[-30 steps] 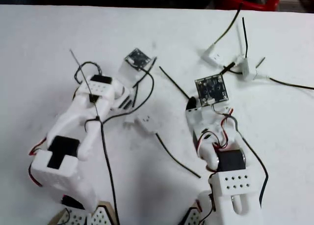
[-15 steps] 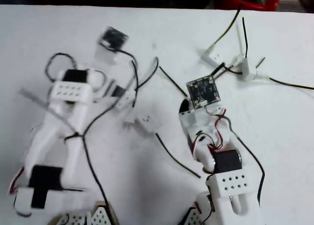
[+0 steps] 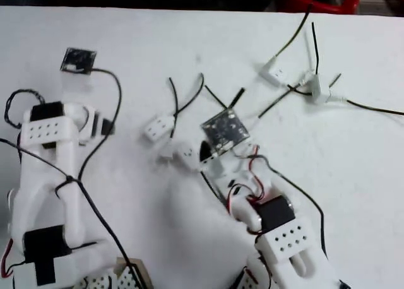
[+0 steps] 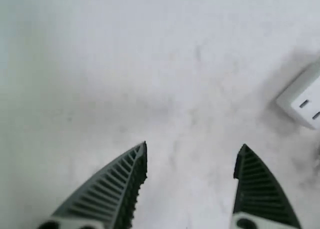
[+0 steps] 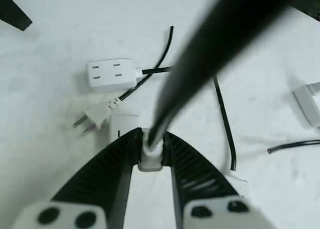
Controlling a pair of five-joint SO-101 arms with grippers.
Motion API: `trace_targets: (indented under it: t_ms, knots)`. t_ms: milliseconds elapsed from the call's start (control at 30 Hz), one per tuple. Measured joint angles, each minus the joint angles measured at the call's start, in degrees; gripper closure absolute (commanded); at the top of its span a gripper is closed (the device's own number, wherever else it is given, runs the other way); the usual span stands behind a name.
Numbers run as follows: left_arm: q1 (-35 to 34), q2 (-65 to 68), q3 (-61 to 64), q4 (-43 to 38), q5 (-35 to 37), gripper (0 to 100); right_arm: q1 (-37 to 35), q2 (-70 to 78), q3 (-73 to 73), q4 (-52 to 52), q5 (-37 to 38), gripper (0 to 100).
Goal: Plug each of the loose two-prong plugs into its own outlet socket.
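Observation:
My right gripper (image 5: 150,156) is shut on a white plug (image 5: 149,158) whose black cord (image 5: 210,44) rises out of the jaws. Just beyond its tips lies a white socket block (image 5: 121,126), with a loose two-prong plug (image 5: 95,115) beside it and a white outlet block (image 5: 111,74) farther off. From above, this gripper (image 3: 202,153) sits at mid-table against one white socket (image 3: 184,155), with the outlet block (image 3: 158,126) close by. My left gripper (image 4: 192,164) hangs open over bare table, an outlet block's (image 4: 302,96) corner off to one side. In the high view it (image 3: 102,126) is at the left.
More white plugs and sockets (image 3: 273,71) with black cords cluster at the back right around a white piece (image 3: 315,87). Loose black cords (image 3: 189,96) trail over the middle of the white table (image 3: 353,175). Another white block (image 5: 309,103) lies beside the right gripper.
The left arm has swung away to the left, leaving the outlet block on the table. The right arm has moved left with its plug, up to the sockets at mid-table.

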Motion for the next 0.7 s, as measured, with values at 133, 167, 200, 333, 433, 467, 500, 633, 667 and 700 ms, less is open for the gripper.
trace_targets:
  t_ms: [133, 167, 200, 333, 433, 467, 500, 633, 667, 700]
  knots:
    - [-1.67, -0.09, 4.84, -3.6, 0.0, 72, -5.1, 1.93, 0.0, -4.92, 0.0, 98.1]
    - [-1.67, -0.09, 6.42, -4.66, 0.0, 72, -6.33, 3.43, 0.0, -7.03, 0.0, 98.1]
    - [-1.76, -0.09, 7.91, -6.15, 0.0, 72, -7.21, 5.27, 0.0, -9.32, 0.0, 98.1]
    - [-1.76, -0.09, 13.63, -11.87, 0.0, 72, -9.23, 15.65, -1.76, -16.7, 0.0, 98.1]
    - [-1.76, -0.09, 16.97, -15.47, 0.26, 72, -9.49, 25.49, -7.03, -18.46, 0.0, 98.1]
    - [-1.76, -0.09, 17.58, -16.35, 0.79, 72, -9.41, 29.01, -9.14, -18.73, 0.0, 98.1]
    - [-1.76, -0.09, 17.76, -16.88, 1.41, 72, -9.41, 32.35, -11.25, -18.81, 0.0, 98.1]
    - [-1.76, -0.09, 18.02, -17.85, 2.81, 72, -9.67, 44.4, -19.52, -19.08, 0.0, 98.1]
    - [-1.85, -0.09, 18.11, -17.85, 2.9, 72, -9.85, 47.03, -21.45, -19.08, 0.0, 98.1]
    - [-2.2, -0.09, 18.11, -17.85, 2.99, 72, -9.93, 49.49, -23.47, -19.08, 0.0, 98.1]
